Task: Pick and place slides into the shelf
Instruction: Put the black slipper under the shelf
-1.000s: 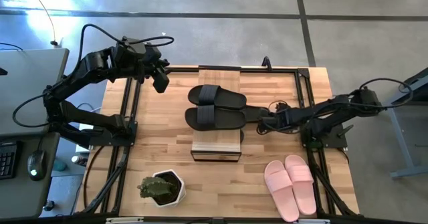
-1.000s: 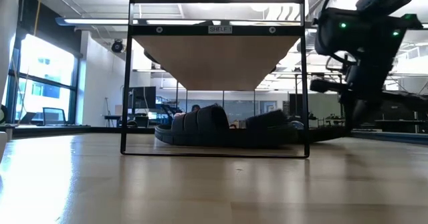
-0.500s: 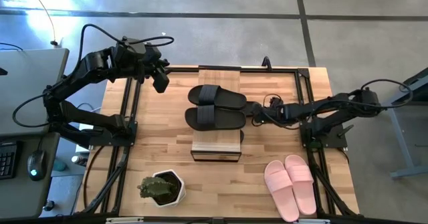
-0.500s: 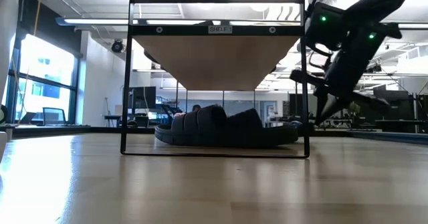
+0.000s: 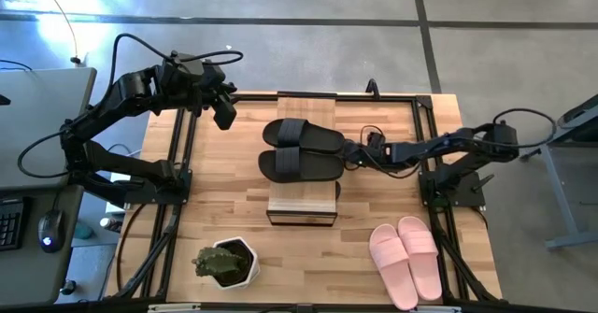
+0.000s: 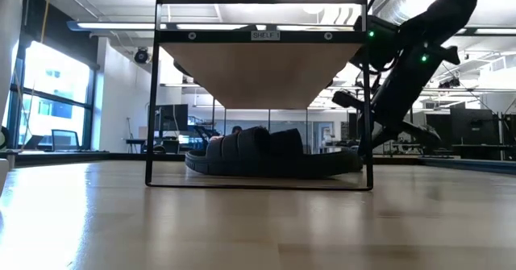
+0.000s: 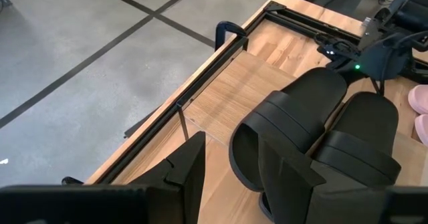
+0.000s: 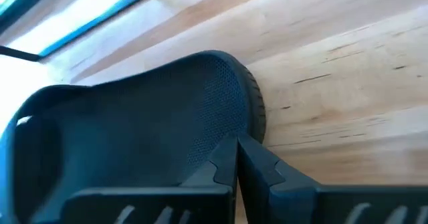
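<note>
High view: the left arm's fingers wait part open, holding nothing. Two matte black rubber slides lie under the light-wood shelf. The right arm's fingers are shut, touching one heel. Slides look light and bendy; grab the strap.

Grey concrete floor; bright windows; ceiling striplights.

Matte black rubbery slides, pale-wood shelf with thin black metal frame, wood-grain tabletop.
</note>
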You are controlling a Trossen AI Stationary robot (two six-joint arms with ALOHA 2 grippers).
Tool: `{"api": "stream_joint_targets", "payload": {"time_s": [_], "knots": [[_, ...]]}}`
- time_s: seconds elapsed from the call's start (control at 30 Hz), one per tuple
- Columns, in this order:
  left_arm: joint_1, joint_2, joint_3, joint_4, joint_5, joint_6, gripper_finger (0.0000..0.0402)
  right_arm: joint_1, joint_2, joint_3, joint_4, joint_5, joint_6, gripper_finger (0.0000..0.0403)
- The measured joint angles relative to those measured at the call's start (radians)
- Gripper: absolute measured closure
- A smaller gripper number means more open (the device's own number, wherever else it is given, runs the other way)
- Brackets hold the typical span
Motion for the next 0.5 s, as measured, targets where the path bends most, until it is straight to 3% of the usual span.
{"api": "stream_joint_targets", "payload": {"time_s": [0.3, 0.5], "knots": [[0.000, 0.000, 0.000, 0.000, 0.000, 0.000, 0.0279, 0.003, -0.052, 0.000, -0.018, 0.024, -0.043, 0.0403], [0.000, 0.000, 0.000, 0.000, 0.000, 0.000, 0.0279, 0.006, -0.132, 0.000, -0.190, 0.061, -0.022, 0.0403]]}}
